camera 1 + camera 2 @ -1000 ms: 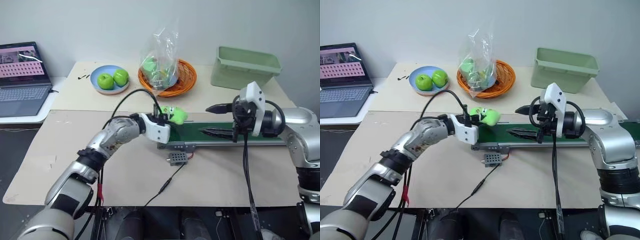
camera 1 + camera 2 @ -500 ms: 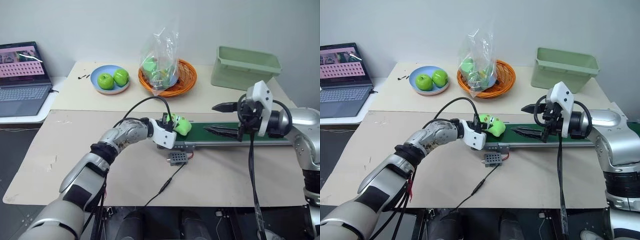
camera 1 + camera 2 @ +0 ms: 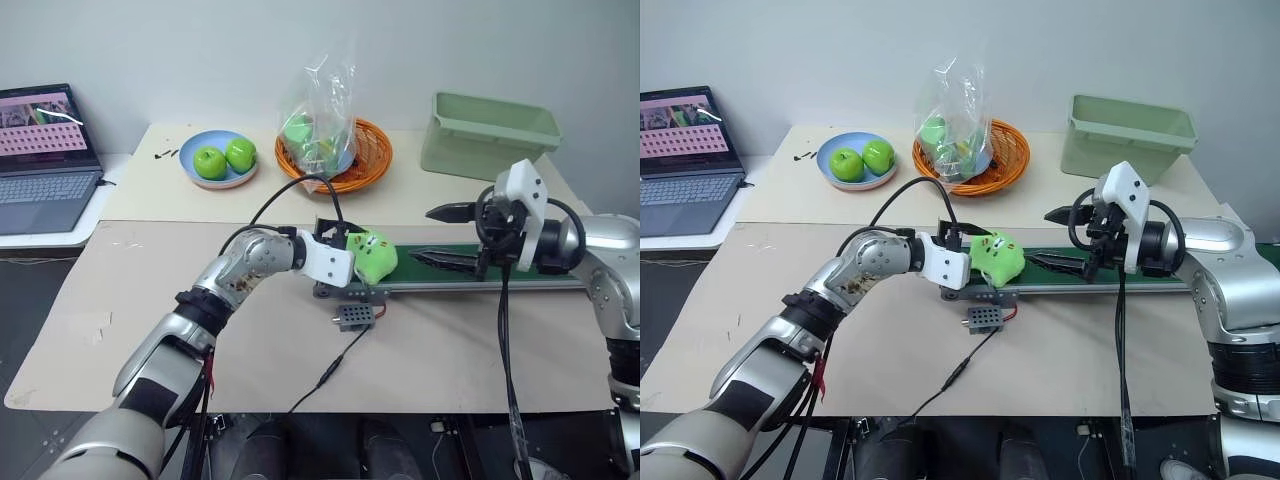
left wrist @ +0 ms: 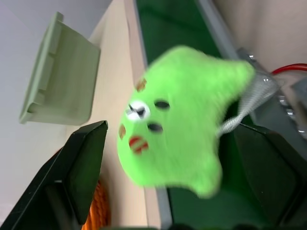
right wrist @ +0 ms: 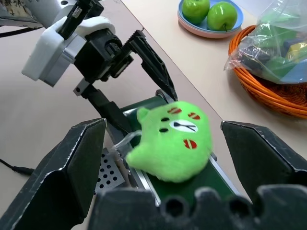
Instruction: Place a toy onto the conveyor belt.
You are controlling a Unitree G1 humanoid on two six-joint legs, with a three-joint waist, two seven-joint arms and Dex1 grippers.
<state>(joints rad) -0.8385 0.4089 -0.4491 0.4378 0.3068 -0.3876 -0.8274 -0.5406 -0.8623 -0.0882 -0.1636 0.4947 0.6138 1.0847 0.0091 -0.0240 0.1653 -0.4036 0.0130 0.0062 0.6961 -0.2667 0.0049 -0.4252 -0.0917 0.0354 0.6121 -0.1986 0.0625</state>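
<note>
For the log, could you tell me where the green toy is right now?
The toy sits on the conveyor belt at its left end, between the left gripper's open fingers.

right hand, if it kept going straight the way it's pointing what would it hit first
Most likely the toy. The right hand points along the conveyor belt toward the toy lying at its end, with the open left hand just behind. Depth is unclear; its lower finger might graze the belt first.

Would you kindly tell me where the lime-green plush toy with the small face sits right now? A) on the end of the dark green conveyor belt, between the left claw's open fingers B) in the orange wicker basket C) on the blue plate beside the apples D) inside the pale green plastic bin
A: the lime-green plush toy rests on the dark green conveyor belt's end, with the left claw spread open around it, not clamping it.
</note>
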